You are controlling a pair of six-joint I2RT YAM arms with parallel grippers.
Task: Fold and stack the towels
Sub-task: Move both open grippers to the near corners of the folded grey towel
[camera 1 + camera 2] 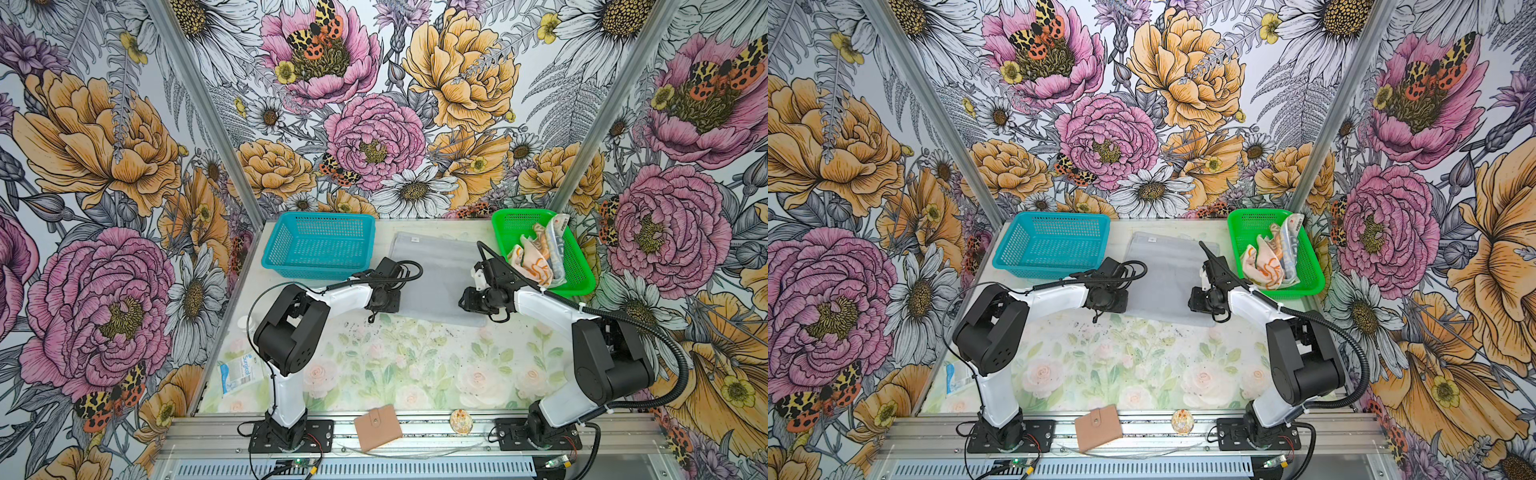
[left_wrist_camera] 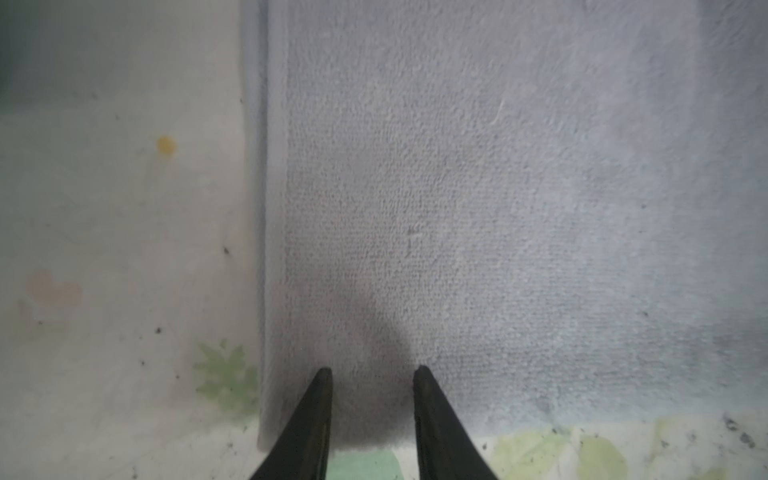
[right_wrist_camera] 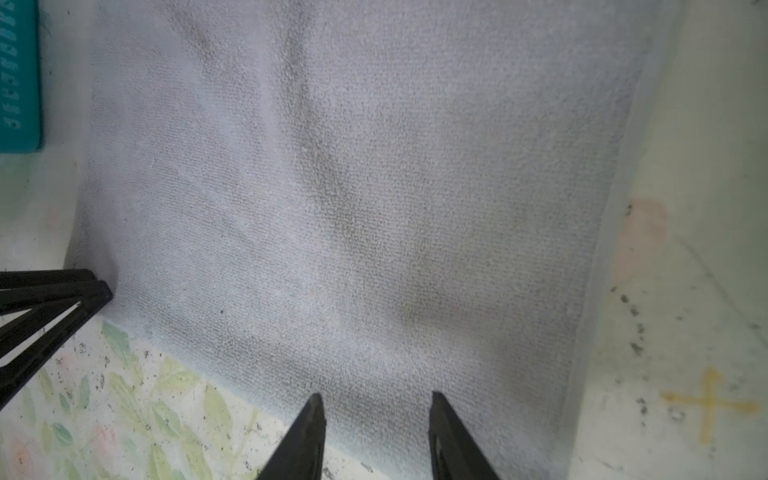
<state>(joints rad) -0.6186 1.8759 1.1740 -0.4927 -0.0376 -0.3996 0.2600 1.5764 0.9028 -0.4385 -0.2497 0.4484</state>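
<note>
A large light grey towel (image 1: 436, 270) (image 1: 1169, 270) lies flat on the table between the two baskets. My left gripper (image 1: 385, 306) (image 2: 372, 372) is at its near left corner, pointing down, jaws open, both tips on the cloth just inside the edge. My right gripper (image 1: 471, 305) (image 3: 376, 399) stands open at the near right corner, its tips also over the towel's (image 3: 374, 187) near edge. The left fingers (image 3: 93, 291) show in the right wrist view. An orange-and-cream towel (image 1: 532, 259) and a lettered towel (image 1: 557, 241) lie crumpled in the green basket (image 1: 513, 220).
A blue basket (image 1: 282, 245) stands at the back left, close to the left arm. A tan wallet (image 1: 377, 427) and a small round shell-like object (image 1: 460, 417) sit on the front rail. A blue-white packet (image 1: 239, 372) lies at the table's left edge.
</note>
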